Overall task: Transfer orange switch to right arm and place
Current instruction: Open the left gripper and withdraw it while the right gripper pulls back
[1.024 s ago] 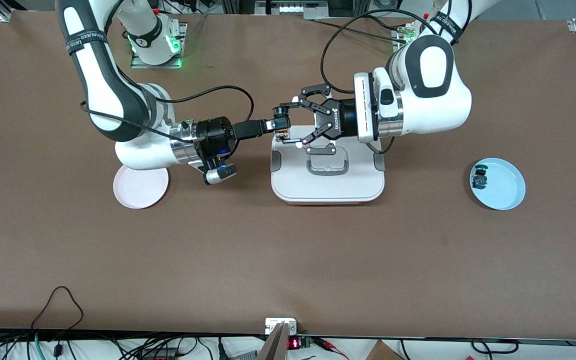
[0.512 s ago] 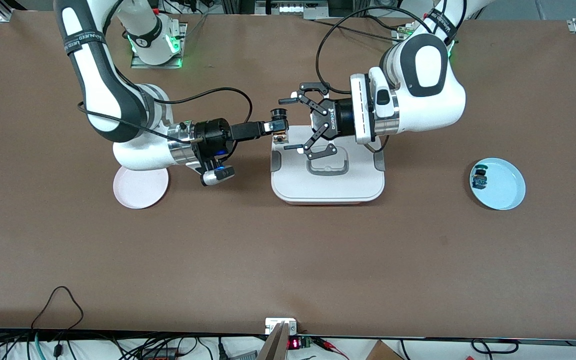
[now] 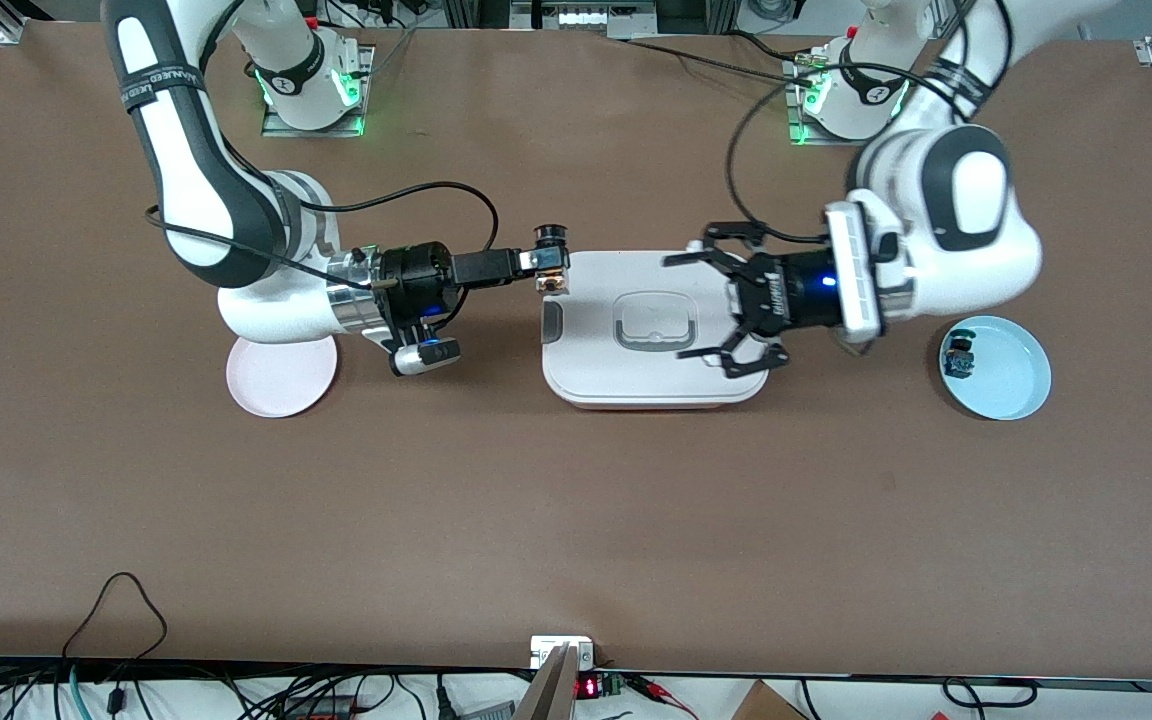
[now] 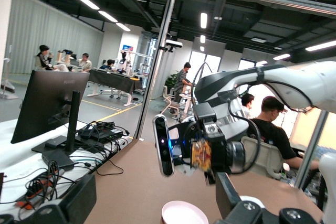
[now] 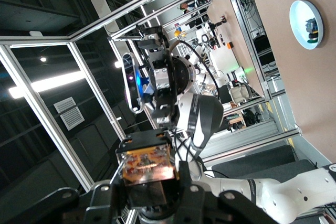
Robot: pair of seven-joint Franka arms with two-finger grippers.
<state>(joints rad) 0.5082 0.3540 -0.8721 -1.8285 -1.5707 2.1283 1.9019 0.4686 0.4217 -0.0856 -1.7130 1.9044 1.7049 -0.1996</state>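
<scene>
The right gripper (image 3: pixel 548 262) is clamped shut on the orange switch (image 3: pixel 552 281), holding it in the air over the edge of the white lidded box (image 3: pixel 576 375) that faces the right arm's end of the table (image 3: pixel 576 520). The right wrist view shows the switch (image 5: pixel 147 165) pinched squarely between the fingers, so the handover looks complete. The left gripper (image 3: pixel 711 312) hangs over the box's other end with its jaws spread wide and nothing in them, well apart from the switch, apparently clearing room. The pink plate (image 3: pixel 281 377) lies under the right arm's wrist, a likely drop spot. The blue plate (image 3: pixel 1011 395) near the left arm holds the blue-green switch (image 3: pixel 958 358).
</scene>
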